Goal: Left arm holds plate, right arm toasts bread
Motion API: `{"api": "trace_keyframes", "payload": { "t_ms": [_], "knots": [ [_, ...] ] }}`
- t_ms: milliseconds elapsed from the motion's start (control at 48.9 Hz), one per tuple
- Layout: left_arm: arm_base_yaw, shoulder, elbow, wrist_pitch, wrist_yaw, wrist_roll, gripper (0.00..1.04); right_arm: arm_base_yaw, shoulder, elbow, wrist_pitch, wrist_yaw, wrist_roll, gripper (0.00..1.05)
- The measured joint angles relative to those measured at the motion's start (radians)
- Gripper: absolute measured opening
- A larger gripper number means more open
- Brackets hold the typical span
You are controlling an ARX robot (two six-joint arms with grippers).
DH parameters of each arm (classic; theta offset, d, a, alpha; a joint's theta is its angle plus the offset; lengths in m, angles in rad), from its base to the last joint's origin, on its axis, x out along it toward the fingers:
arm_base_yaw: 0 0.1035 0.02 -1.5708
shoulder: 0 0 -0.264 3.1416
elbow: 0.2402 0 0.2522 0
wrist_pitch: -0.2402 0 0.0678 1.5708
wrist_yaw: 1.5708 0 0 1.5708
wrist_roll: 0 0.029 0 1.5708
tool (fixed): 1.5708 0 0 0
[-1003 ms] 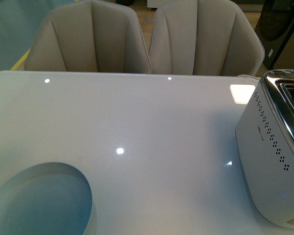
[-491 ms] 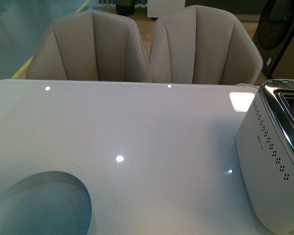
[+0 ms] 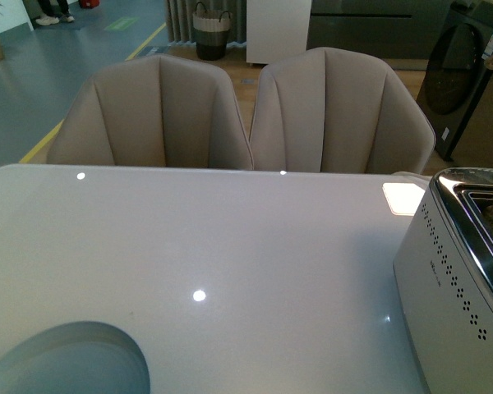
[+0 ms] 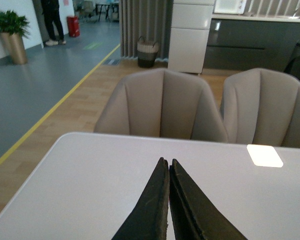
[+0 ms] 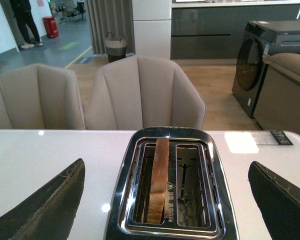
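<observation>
Standing on edge in one toaster (image 5: 170,187) slot, the bread (image 5: 158,180) fills centre frame; right gripper (image 5: 167,207) jaws spread wide. Left gripper (image 4: 168,172) pressed together, empty. Plate (image 3: 66,365) lower left.

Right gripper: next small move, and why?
Probably lower the right gripper straight down over the bread and close on its top edge. Its jaws are wide open either side of the toaster, and the slice stands upright in one slot, the other slot empty. The left gripper is shut, holding nothing; the plate sits untouched on the table.
</observation>
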Motion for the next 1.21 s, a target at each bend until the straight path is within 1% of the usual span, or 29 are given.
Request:
{"api": "trace_keyframes", "payload": {
  "t_ms": [41, 82, 512, 1003, 1085, 1125, 1207],
  "knots": [
    [0.029, -0.036, -0.001, -0.037, 0.001, 0.001, 0.03, 0.0, 0.0, 0.0, 0.0, 0.001, 0.0, 0.96],
    [0.034, -0.072, -0.001, -0.066, 0.006, 0.001, 0.03, 0.0, 0.0, 0.0, 0.0, 0.0, 0.0, 0.96],
    [0.035, -0.311, -0.001, -0.291, 0.011, 0.002, 0.03, 0.0, 0.0, 0.0, 0.0, 0.0, 0.0, 0.96],
    [0.035, -0.482, -0.001, -0.46, 0.011, 0.002, 0.03, 0.0, 0.0, 0.0, 0.0, 0.0, 0.0, 0.96],
    [0.036, -0.582, 0.0, -0.595, 0.012, 0.002, 0.03, 0.0, 0.0, 0.0, 0.0, 0.0, 0.0, 0.96],
    [0.036, -0.625, 0.0, -0.626, 0.012, 0.002, 0.03, 0.0, 0.0, 0.0, 0.0, 0.001, 0.0, 0.96],
    [0.036, -0.65, 0.0, -0.635, 0.012, 0.003, 0.03, 0.0, 0.0, 0.0, 0.0, 0.0, 0.0, 0.96]
  ]
}}
